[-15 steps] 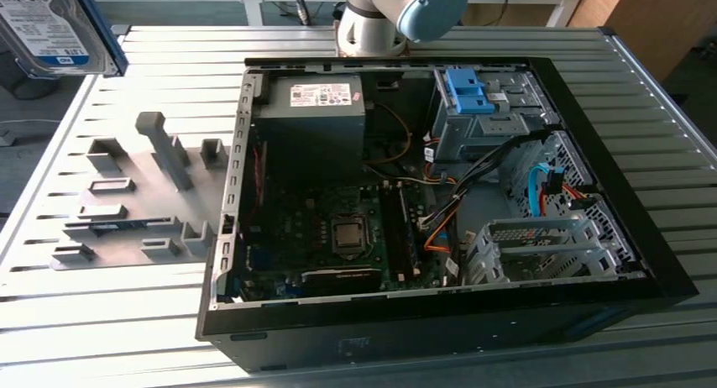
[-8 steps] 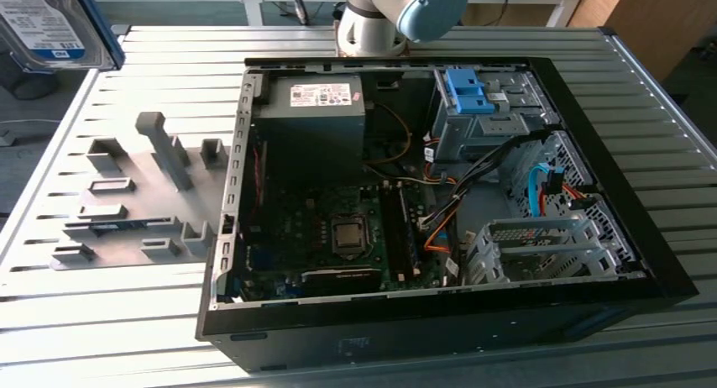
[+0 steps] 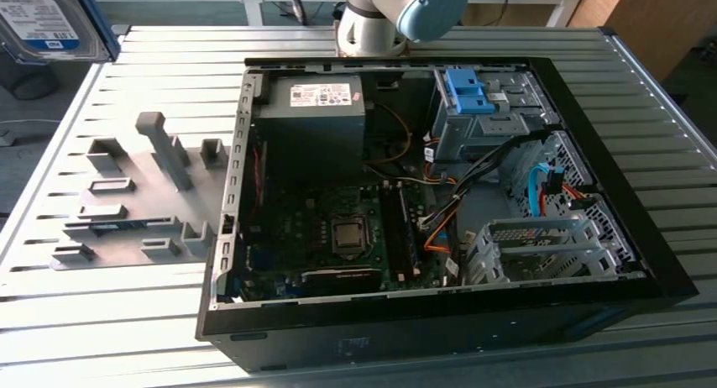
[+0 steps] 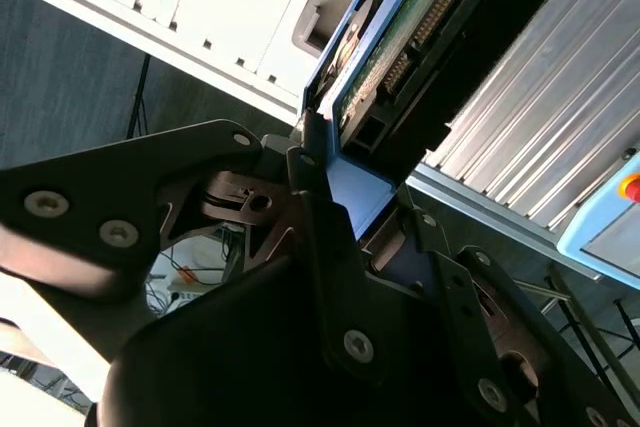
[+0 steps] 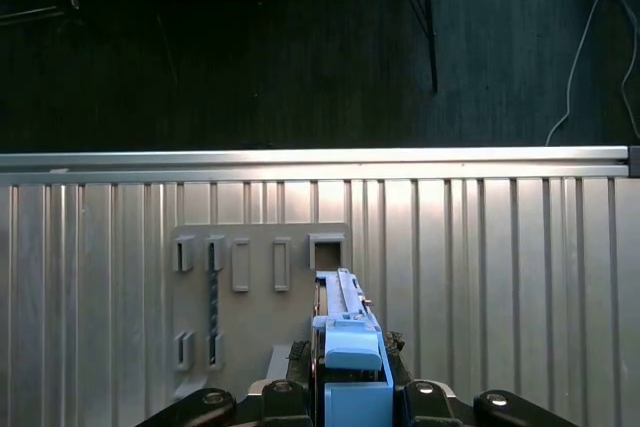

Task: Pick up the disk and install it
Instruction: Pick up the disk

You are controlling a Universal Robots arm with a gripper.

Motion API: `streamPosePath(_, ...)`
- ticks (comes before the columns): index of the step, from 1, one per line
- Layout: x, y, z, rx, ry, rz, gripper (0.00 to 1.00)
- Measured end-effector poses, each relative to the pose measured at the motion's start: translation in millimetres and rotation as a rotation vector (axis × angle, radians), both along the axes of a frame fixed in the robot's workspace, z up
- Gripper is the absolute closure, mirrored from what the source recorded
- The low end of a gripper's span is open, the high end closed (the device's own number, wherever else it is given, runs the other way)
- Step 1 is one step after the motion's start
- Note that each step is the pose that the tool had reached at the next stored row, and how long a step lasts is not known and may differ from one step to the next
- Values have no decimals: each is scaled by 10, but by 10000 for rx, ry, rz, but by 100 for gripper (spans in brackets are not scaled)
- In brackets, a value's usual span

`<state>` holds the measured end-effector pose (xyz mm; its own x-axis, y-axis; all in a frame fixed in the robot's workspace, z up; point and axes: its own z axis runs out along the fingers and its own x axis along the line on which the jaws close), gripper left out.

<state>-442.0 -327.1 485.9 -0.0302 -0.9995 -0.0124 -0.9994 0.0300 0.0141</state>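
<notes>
Pincer (image 5: 351, 394) clamps the disk (image 5: 341, 309) edge-on, long axis pointing straight out from it.

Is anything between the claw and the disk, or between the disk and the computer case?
Nothing visible. The claw grips the disk by its blue frame. The grey fixture plate lies between disk and computer case, but lower than the disk.

One disk (image 3: 43, 23), one open computer case (image 3: 370, 342), one grey fixture plate (image 5: 260, 312).
</notes>
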Motion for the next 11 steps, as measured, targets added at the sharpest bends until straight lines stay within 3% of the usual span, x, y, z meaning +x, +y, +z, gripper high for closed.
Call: streamPosePath(11,0,1,194,-5,1,0,63)
